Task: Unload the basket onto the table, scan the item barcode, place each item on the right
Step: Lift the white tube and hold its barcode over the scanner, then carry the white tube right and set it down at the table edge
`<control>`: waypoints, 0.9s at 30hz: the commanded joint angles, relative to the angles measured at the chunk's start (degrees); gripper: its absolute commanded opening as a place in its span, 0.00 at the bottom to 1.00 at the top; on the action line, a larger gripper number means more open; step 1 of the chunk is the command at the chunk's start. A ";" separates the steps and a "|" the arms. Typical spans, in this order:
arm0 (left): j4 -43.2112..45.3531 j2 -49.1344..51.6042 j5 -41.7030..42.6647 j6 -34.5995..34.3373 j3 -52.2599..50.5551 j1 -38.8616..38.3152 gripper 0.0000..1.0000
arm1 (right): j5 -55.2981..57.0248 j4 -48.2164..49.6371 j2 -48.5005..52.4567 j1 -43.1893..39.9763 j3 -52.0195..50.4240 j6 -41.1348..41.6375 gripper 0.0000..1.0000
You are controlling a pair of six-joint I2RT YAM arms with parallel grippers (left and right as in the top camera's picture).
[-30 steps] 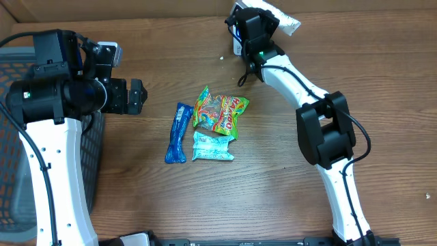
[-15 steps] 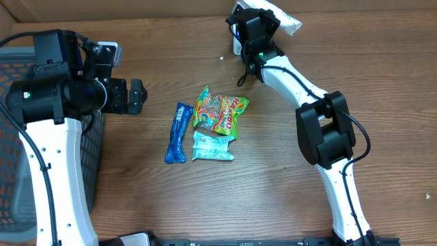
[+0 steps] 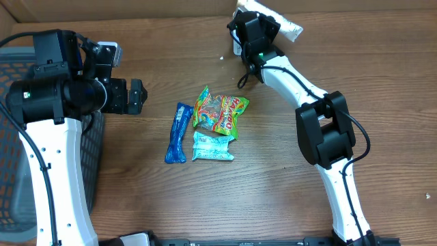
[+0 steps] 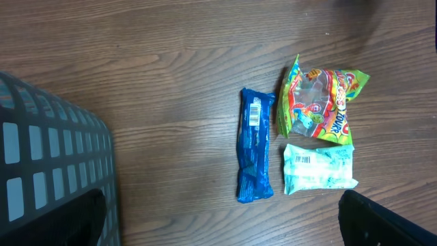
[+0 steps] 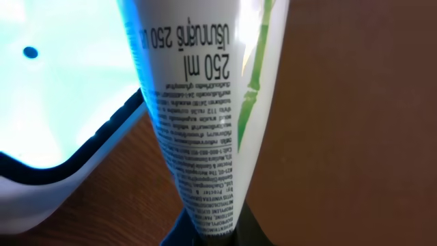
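Observation:
My right gripper [image 3: 257, 29] is at the far edge of the table, shut on the crimped end of a white tube [image 3: 278, 21]. In the right wrist view the tube [image 5: 198, 102] rises from the jaws [image 5: 215, 236], showing small black print and "250 ml"; no barcode shows on this face. Beside the tube is the scanner [image 5: 54, 89], a bright white-blue face with a black rim. My left gripper [image 3: 140, 96] hovers open at the left; its fingers [image 4: 382, 219] are wide apart with nothing between them.
Three snack packs lie mid-table: a blue bar [image 3: 177, 133], a green and red candy bag [image 3: 220, 113] and a teal pack [image 3: 213, 146]. A dark mesh basket [image 3: 13, 137] stands at the left edge, under the left arm.
The right gripper has shifted the tube slightly at the far edge. The left arm and the snack packs have not moved.

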 commanded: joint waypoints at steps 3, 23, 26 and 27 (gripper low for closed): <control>0.04 -0.02 0.48 0.26 0.37 0.00 1.00 | -0.20 -1.42 -5.42 2.29 0.31 4.39 0.04; 0.07 -0.02 0.48 0.26 0.37 0.00 1.00 | -50.53 -64.48 -34.27 -13.03 -0.96 63.30 0.04; 0.04 -0.02 0.48 0.26 0.37 0.00 1.00 | -52.41 -65.79 -34.01 -18.45 -5.03 69.83 0.04; 0.07 -0.02 0.48 0.26 0.37 0.00 1.00 | -52.70 -65.26 -34.01 -20.31 -7.04 72.13 0.04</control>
